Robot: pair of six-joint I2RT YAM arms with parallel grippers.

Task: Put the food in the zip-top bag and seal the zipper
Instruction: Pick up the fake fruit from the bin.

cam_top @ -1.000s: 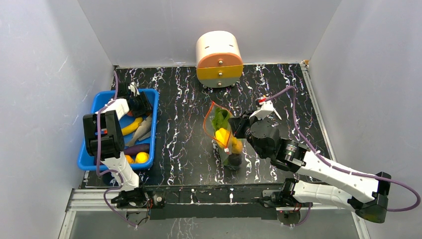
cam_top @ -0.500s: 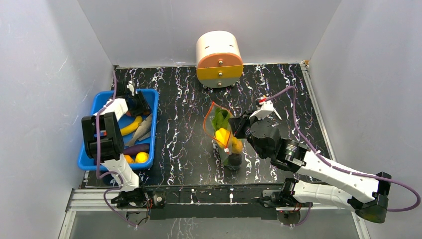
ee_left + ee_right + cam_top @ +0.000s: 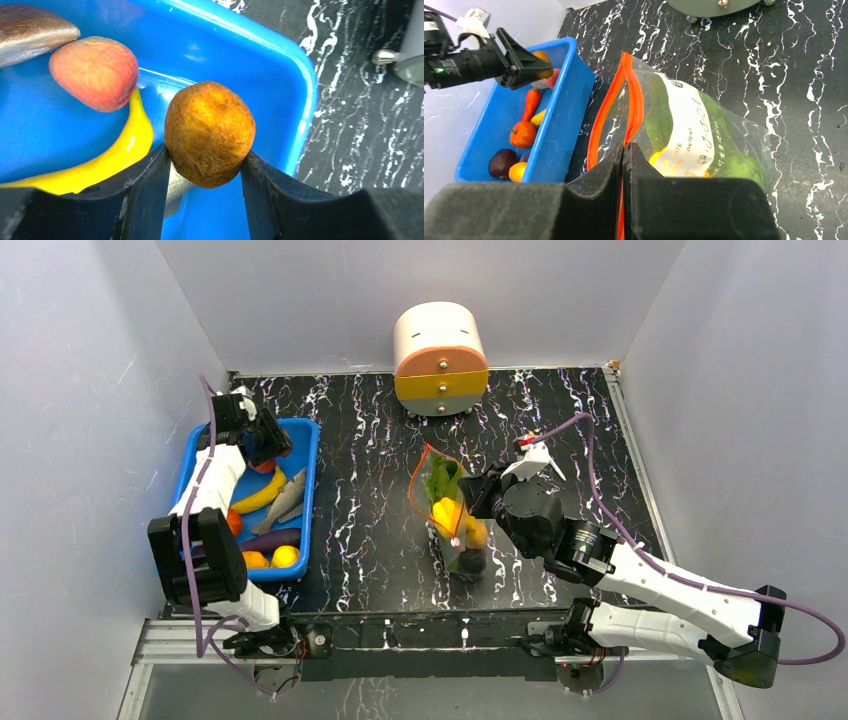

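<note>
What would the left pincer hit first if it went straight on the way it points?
Probably the inner wall of the blue bin, just ahead of the brown ball the left pincer grips; depth is unclear, so it might clear the rim.

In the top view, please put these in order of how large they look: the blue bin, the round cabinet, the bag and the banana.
Largest: blue bin.
Next: round cabinet and bag. They look nearly alike, and the cabinet stands taller toward the camera, so I do not rank them.
Smallest: banana.

Top camera looks down from behind. Left wrist hugs the blue bin [image 3: 300, 75]; right wrist sees it past the zip-top bag [image 3: 684, 135].
</note>
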